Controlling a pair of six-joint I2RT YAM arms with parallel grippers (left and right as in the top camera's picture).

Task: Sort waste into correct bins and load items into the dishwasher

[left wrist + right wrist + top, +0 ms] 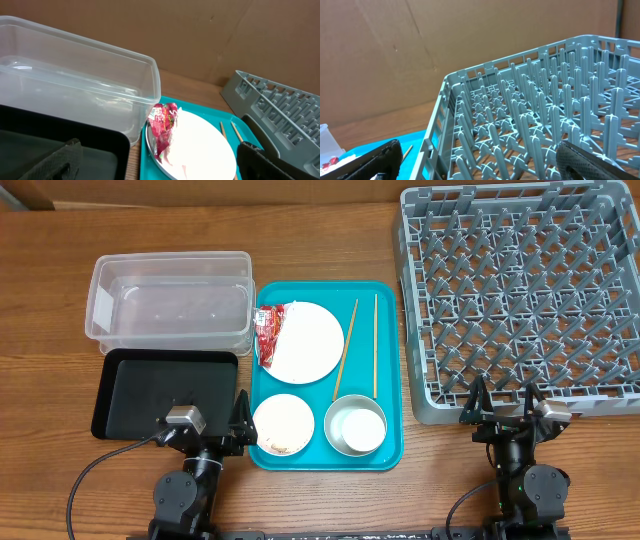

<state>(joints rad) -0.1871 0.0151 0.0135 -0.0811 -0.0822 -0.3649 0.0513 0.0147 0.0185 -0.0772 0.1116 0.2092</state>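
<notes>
A large white plate lies on a teal tray with a red crinkled wrapper on its left edge. Two chopsticks lie to its right. A pale pinkish bowl and a silver metal bowl with a white cup inside sit at the tray's front. The clear tub, the black tray and the grey rack hold nothing. My left gripper is open between black tray and teal tray. My right gripper is open at the rack's front edge. The tissue is not visible.
The left wrist view shows the tub, black tray, wrapper on the plate and the rack's corner. The right wrist view looks into the rack's pegs. A brown wall stands behind the wooden table.
</notes>
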